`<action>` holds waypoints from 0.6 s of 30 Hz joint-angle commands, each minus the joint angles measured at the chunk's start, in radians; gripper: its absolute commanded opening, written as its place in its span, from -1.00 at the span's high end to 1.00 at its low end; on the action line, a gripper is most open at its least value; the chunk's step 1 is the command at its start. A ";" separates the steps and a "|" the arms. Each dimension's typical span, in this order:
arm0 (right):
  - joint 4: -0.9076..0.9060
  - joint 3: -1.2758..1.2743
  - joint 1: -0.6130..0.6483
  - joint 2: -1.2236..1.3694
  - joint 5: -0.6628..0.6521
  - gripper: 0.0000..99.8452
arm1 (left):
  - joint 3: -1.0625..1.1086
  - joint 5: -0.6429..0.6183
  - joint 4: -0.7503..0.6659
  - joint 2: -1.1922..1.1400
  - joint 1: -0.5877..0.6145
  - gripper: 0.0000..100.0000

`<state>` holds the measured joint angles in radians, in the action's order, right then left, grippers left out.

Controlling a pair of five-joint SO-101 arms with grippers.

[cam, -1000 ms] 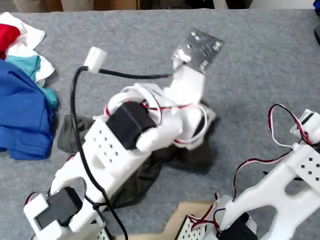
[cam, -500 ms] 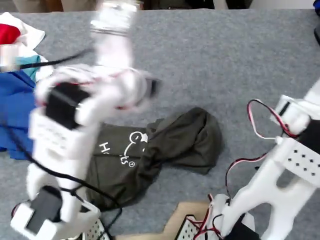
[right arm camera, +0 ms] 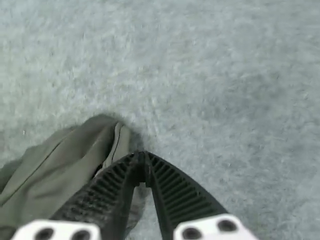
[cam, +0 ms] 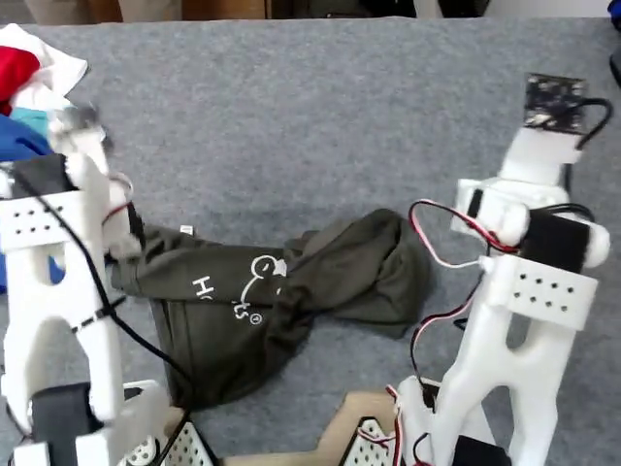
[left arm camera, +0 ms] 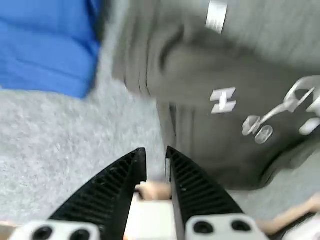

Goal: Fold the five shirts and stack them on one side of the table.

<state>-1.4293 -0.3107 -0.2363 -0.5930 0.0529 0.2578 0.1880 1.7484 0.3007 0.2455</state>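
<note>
The dark olive shirt (cam: 291, 291) lies crumpled on the grey table (cam: 291, 116), just below the centre of the high view, white print facing up; at the upper left edge lies a pile of the other shirts: a blue shirt (left arm camera: 45, 45), a teal one (cam: 29, 118), a white one (cam: 49, 73) and a red one (cam: 15, 68); the left gripper (left arm camera: 155, 162) hangs over the olive shirt's left end, beside the blue shirt, its fingers parted by a narrow gap with nothing between them; the right gripper (right arm camera: 142, 160) hangs over the shirt's right edge, fingers closed tip to tip, gripping nothing.
</note>
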 commanded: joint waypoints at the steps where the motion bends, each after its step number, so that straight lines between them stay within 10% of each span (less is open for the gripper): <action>1: 0.002 -0.025 0.018 0.007 -0.002 0.99 | 0.043 0.071 0.003 -0.047 0.011 0.81; 7: 0.002 -0.064 0.013 0.007 -0.005 0.99 | -0.114 0.149 0.002 -0.211 0.029 0.42; 18: 0.031 -0.079 0.013 0.007 0.000 0.99 | -0.534 0.152 0.003 -0.651 0.077 0.55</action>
<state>-1.4246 -0.3890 -0.2332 -0.5930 0.0529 -0.1688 0.3353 1.7469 -0.2839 0.3161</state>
